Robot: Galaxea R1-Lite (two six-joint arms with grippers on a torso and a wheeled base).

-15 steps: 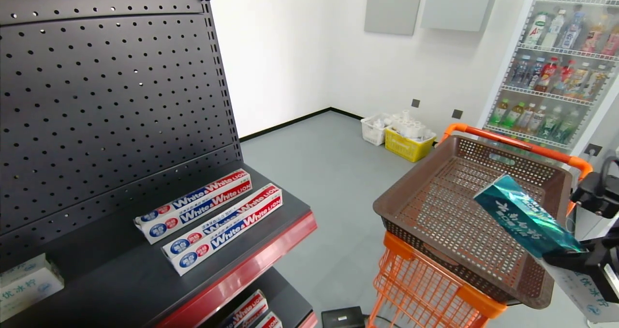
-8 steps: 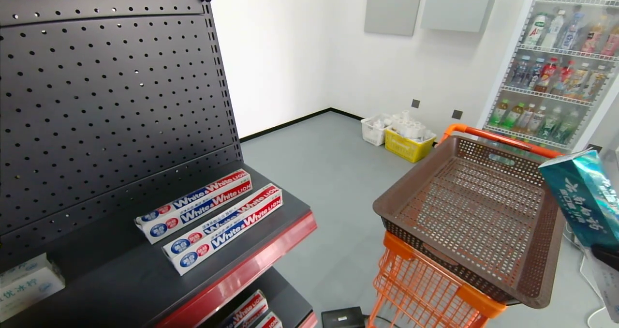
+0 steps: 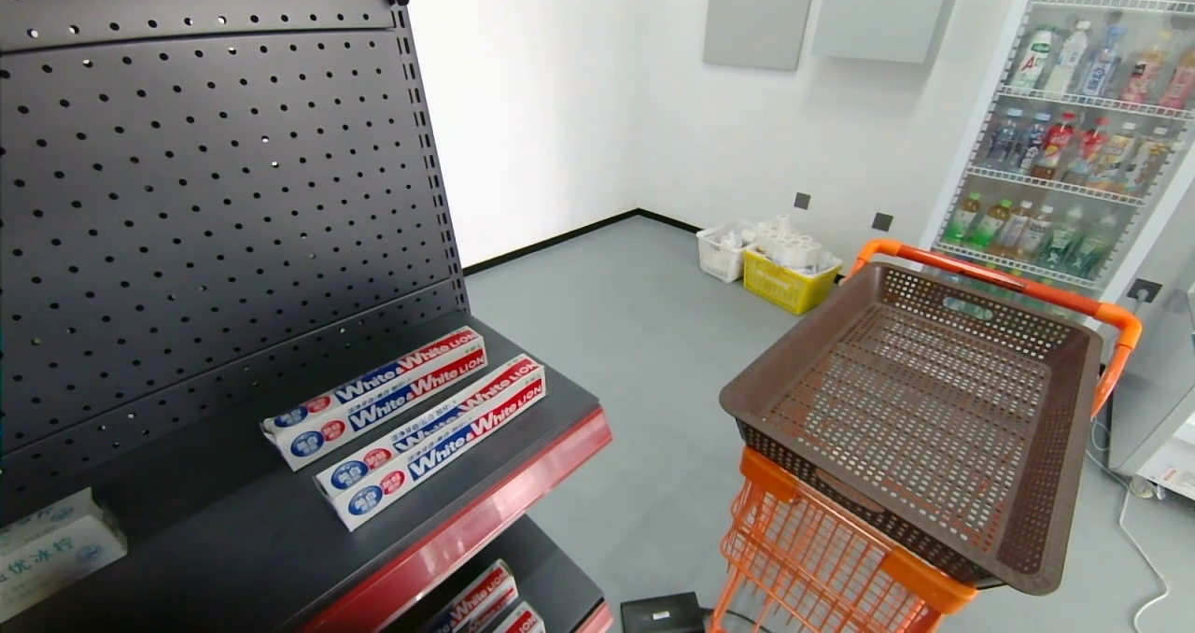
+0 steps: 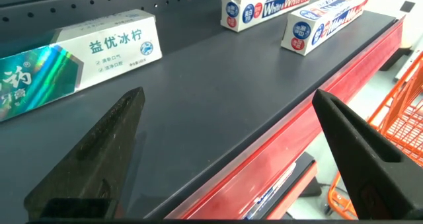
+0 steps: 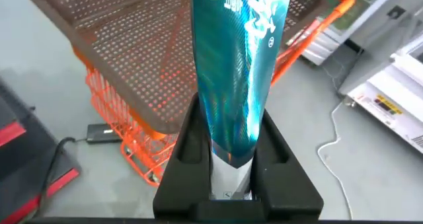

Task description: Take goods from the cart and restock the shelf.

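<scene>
Two white toothpaste boxes (image 3: 373, 398) (image 3: 431, 442) lie side by side on the dark shelf (image 3: 233, 540); a third box (image 3: 51, 549), white and teal, sits at the shelf's left end. In the left wrist view my left gripper (image 4: 225, 164) hangs open just above the shelf board (image 4: 218, 98), near the white and teal box (image 4: 79, 52), with the two white boxes (image 4: 264, 6) farther along. My right gripper (image 5: 231, 151) is shut on a teal toothpaste box (image 5: 238, 65), held over the floor beside the cart's brown basket (image 5: 119, 39). The basket (image 3: 747, 381) holds nothing.
The orange cart (image 3: 812, 558) stands right of the shelf. A lower shelf (image 3: 551, 586) carries more white boxes (image 3: 481, 596). A black device (image 3: 661, 611) lies on the floor. Yellow (image 3: 789, 283) and white (image 3: 721, 250) bins stand by the far wall, a drinks fridge (image 3: 1074, 147) at right.
My right gripper carried the teal box from over the basket off to the right and out of the head view. The shelf, the boxes on it and the cart stayed put.
</scene>
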